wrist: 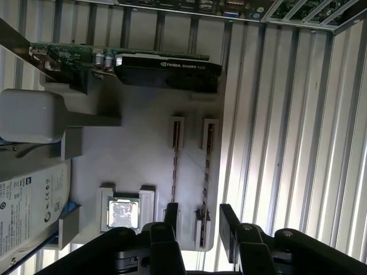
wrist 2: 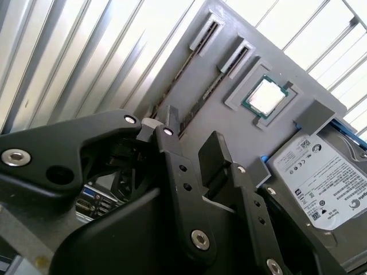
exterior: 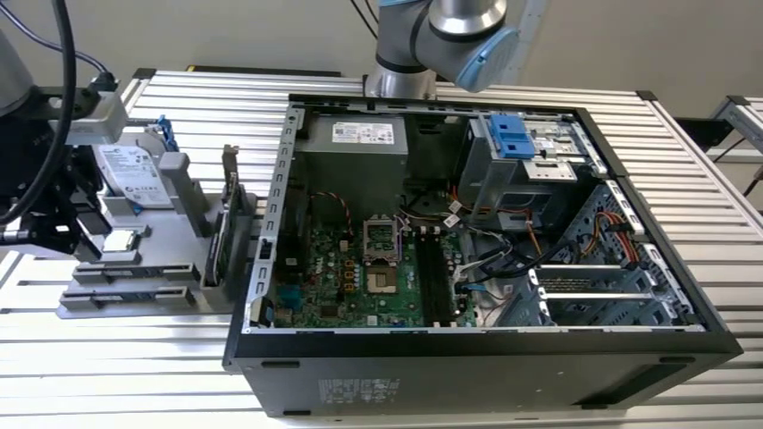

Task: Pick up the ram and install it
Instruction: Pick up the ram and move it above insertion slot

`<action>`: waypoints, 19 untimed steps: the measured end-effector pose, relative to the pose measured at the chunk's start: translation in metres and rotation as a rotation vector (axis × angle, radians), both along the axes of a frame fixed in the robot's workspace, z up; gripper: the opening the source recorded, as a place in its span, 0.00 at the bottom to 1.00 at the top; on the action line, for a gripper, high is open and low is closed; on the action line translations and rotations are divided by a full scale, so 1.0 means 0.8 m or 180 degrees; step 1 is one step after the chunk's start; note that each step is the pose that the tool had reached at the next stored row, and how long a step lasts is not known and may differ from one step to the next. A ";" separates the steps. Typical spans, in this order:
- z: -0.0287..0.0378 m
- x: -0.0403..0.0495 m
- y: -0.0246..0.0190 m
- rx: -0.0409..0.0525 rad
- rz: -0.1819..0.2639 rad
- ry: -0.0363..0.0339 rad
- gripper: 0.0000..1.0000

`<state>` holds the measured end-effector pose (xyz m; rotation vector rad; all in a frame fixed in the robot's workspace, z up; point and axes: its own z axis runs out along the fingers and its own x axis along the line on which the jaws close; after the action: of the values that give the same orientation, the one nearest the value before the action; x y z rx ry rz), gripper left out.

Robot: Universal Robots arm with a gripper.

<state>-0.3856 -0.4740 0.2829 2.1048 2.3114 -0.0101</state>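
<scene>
Black gripper: jaws spread wide, holding nothing; hangs over one end of the grey holder.
Fingers: dark, blunt, clear gap between them in both wrist views.
Ram: thin dark strip seen edge-on, standing in a long slot of the holder. The slot's line runs into the gap between the fingers. Contact with them: cannot tell.
Second slot: parallel, just beside the ram's slot, lined up with the other finger.
Processor: silver square in its pocket, near the slots.
Hard drive: silver, labelled, on the holder beyond the processor.
Graphics card: black, at the holder's end opposite the gripper.
Computer case: open, motherboard exposed, just beside the holder on the exterior view's right.
Table: slatted metal, under everything.
</scene>
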 end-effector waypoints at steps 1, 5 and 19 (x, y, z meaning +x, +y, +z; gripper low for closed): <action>-0.0009 0.000 0.0000 0.0000 0.0000 0.0000 1.00; -0.0045 0.000 0.0000 0.0000 0.0000 0.0001 1.00; -0.0163 0.000 0.0000 0.0000 0.0000 0.0005 1.00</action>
<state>-0.3856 -0.4740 0.2698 2.1056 2.3123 -0.0120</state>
